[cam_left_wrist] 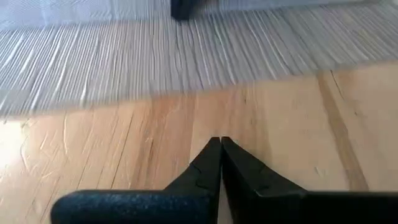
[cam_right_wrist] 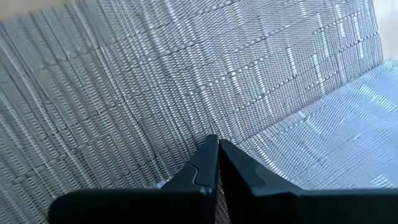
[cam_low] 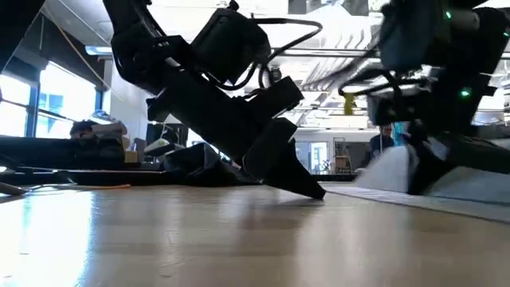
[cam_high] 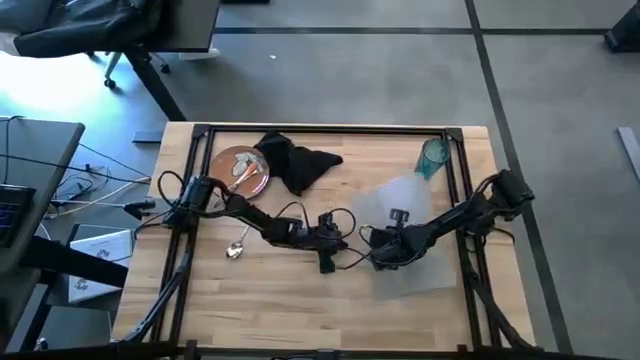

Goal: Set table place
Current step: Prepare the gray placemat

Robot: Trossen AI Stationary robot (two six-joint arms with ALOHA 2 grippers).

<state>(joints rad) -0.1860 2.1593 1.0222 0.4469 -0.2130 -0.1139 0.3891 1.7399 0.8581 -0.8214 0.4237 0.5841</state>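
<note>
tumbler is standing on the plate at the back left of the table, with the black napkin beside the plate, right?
Not quite. The high view shows the teal tumbler on the bare table at the back right, off the plate. The black napkin does lie beside the plate.

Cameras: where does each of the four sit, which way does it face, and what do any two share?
High view: overhead, straight down on the table; both arms show, left gripper and right gripper near the middle.
Low view: at tabletop height, level across the wood; both arms come in from above.
Left wrist view: past shut fingers at bare wood, placemat ahead.
Right wrist view: past shut fingers into a raised fold of placemat.
Shared: the placemat shows in both wrist views and the high view.
</note>
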